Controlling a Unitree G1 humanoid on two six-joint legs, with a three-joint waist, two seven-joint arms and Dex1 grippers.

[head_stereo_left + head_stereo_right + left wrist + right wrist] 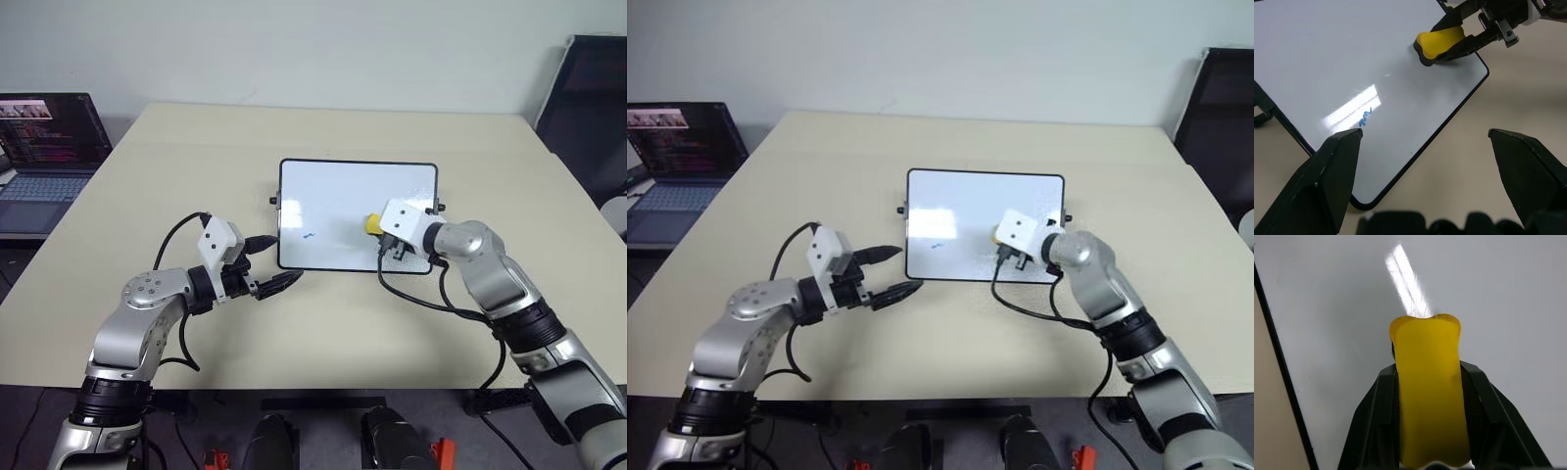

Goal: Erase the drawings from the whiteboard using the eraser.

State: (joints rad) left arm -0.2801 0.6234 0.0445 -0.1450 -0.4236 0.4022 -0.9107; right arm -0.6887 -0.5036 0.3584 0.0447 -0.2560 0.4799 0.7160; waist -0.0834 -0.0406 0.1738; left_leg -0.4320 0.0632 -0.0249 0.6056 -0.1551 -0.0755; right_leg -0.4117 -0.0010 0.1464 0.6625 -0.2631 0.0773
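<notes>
The right claw [384, 233] pinches the eraser [1439, 43], seemingly touching the whiteboard [333, 196] on the tabletop [196, 157], while the left claw [892, 274] hovers spread beside its near-left corner.

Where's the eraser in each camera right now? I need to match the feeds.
Left eye view: eraser on the whiteboard's right part, at the right gripper.
Right eye view: same spot.
Left wrist view: top, held between black fingers.
Right wrist view: centre.
Shared landmark: the whiteboard's black frame.
</notes>
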